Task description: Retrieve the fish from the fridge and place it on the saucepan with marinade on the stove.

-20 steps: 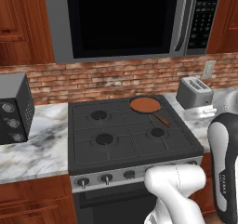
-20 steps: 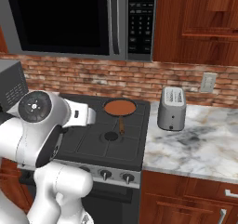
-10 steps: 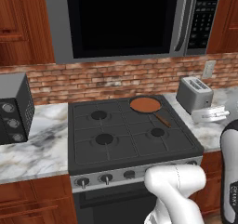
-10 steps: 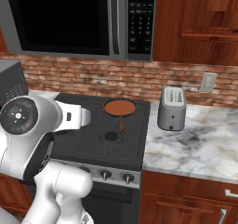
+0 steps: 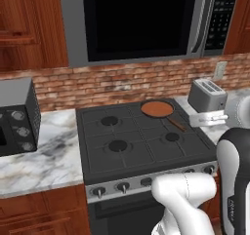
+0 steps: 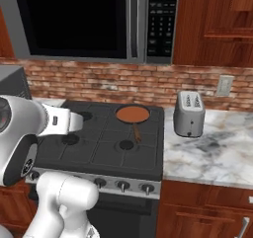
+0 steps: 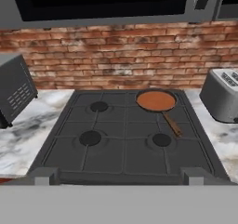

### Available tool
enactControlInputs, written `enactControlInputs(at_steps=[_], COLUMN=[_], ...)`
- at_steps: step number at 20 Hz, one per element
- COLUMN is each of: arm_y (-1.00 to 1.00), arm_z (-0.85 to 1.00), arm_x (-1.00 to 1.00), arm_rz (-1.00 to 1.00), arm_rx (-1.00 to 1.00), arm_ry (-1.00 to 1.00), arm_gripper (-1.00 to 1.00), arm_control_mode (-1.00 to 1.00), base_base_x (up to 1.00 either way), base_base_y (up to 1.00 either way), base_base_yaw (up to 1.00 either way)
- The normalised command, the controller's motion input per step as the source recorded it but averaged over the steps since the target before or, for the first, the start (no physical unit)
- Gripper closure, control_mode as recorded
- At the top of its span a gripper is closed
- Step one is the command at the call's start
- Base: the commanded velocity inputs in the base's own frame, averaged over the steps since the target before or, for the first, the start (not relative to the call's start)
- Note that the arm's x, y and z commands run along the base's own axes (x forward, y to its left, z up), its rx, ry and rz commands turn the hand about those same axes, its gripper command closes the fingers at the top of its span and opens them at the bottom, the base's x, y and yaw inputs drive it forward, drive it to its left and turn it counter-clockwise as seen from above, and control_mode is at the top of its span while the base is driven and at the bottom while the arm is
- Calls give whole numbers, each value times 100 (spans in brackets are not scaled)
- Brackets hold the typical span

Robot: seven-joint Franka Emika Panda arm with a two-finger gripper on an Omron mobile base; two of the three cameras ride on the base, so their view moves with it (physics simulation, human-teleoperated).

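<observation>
Facing the stove [image 7: 125, 144] from a raised, pulled-back pose, the gripper [image 7: 121, 175] is seen in the hand view w/ its two finger tips [image 7: 42, 175] set wide apart at the bottom edge and nothing between them; jaws are spread about as far as they go, nothing held. That spread is judged sensible: the hand is kept ready for a pickup, since no fish has been fetched yet.

Just beyond the tips, the cooktop's four burners are laid out square to the hand. The saucepan [image 7: 156, 101] is sat on the rear right burner, its thin brown handle [image 7: 172, 124] angled toward the front right, approx. over the front right burner's edge. The marinade [image 7: 155, 100] is seen as a smooth reddish-brown disc filling the pan, undisturbed, nothing lying on it. The pan is presumably parked there as the drop-off spot, handle turned forward so it stays reachable.

Further out, a toaster [image 6: 189, 113] is stood on the marble counter [image 6: 212, 153] right of the stove, well apart from the pan; a dark toaster oven [image 5: 14, 116] is placed on the counter at left. A microwave [image 5: 141, 22] is hung above, over a brick backsplash.

Fish and fridge aren't among what is pictured, so the fish's position can't be told; it is judged to be in the fridge yet, elsewhere in the kitchen. Task is judged at its start, w/ the base needing to be driven off to the fridge first.
</observation>
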Motion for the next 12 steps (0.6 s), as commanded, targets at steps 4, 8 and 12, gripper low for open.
enactControlInputs(at_steps=[4,8,12], arm_y=[0,0,0], arm_z=[0,0,0], arm_x=[0,0,0], arm_rz=[0,0,0], arm_rx=[0,0,0], arm_ry=[0,0,0], arm_gripper=[-100,-100,-100], arm_control_mode=[100,100,100], base_base_x=[-8,-23,-31], base_base_y=[3,-6,-33], base_base_yaw=[-17,-20,-20])
